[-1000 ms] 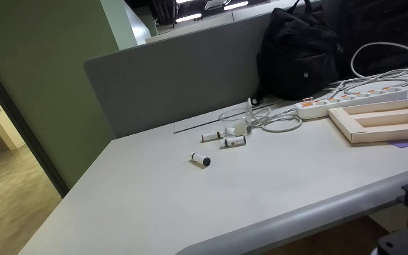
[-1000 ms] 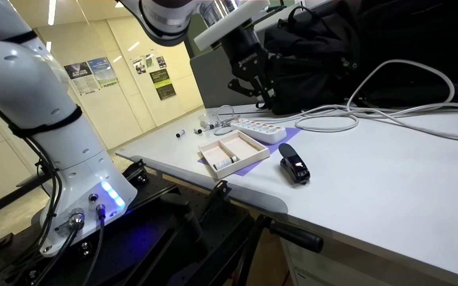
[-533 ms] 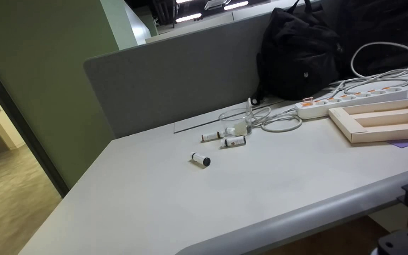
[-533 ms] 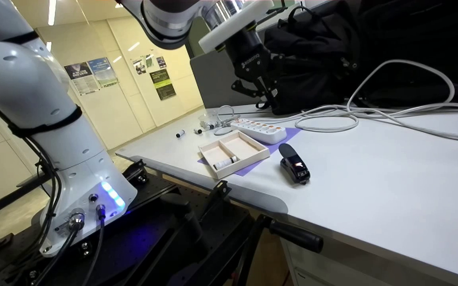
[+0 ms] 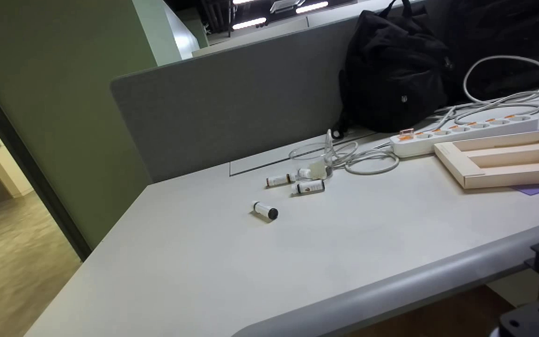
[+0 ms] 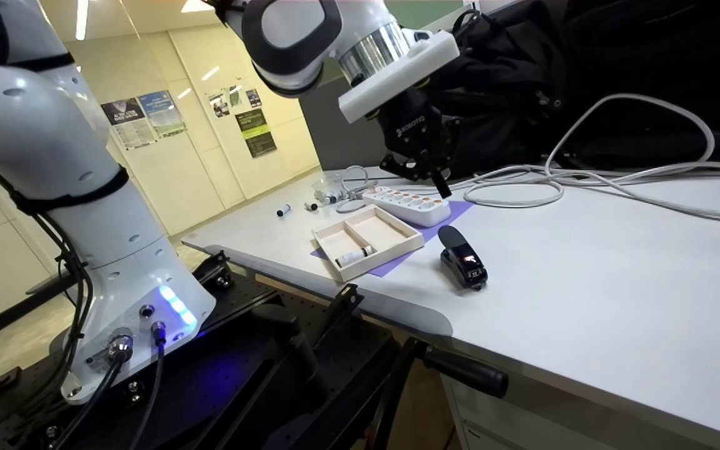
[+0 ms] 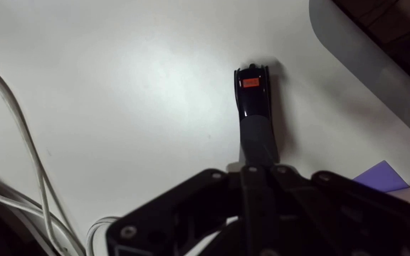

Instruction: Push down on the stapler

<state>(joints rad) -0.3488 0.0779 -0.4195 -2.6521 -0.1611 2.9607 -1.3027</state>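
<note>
Up in the air now, in an exterior view: looking at the pincer (image 6: 444,190), clenched tight, with its fingers (image 6: 439,180) drawn together, tipped downward and hanging above the surface (image 6: 610,300). And below, well apart from it: spotting the black stapler (image 6: 464,259), set on the surface near a corner of the pale divided tray (image 6: 385,257), with its grey handle (image 6: 452,236) tilted up. Over to the wrist view: seeing the stapler straight ahead, showing an orange label (image 7: 251,82) near its nose, with its handle running up to the fingertips (image 7: 253,179) from this angle. Back outside, taking in the tray: sitting on a purple sheet (image 6: 460,210), just beside a white power strip (image 6: 407,206), holding a white tube (image 6: 354,256) in the compartment farther from the stapler. Along the surface in an exterior view: catching a black-capped tube (image 5: 265,210) lying on its side, then another tube (image 5: 280,180) and a third tube (image 5: 309,187) lying close by a clear cup (image 5: 303,159). And beyond, in both exterior views: following pale cables (image 6: 636,97) in loops over the surface, back to a black backpack (image 5: 393,75) in front of a grey partition (image 5: 251,107).
</note>
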